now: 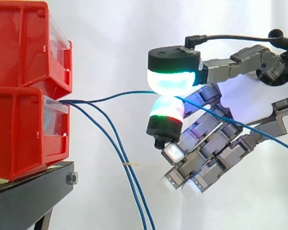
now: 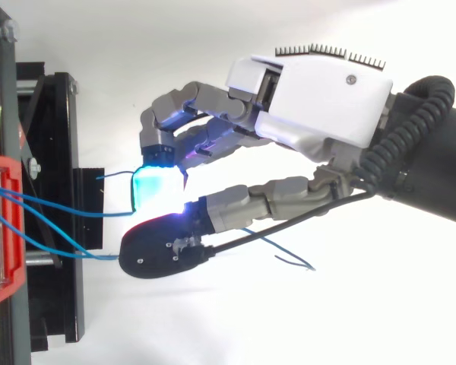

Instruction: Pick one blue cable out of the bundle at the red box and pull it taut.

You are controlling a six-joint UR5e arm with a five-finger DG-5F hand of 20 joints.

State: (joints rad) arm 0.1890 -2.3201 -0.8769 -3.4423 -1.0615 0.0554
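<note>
A blue cable point(image 1: 115, 97) is pinched between two glowing fingers point(image 1: 173, 79) of the robot hand point(image 2: 327, 99), one pad above it and one below. The other fingers are held partly bent beneath. The cable is led in a shallow curve from the front of the lower red bin point(image 1: 19, 134) to the pinch, then slopes down to the right. Two more blue cables point(image 1: 132, 189) hang from the same bin, which is stacked under an upper red bin point(image 1: 19, 43) on a black stand point(image 1: 29, 196).
</note>
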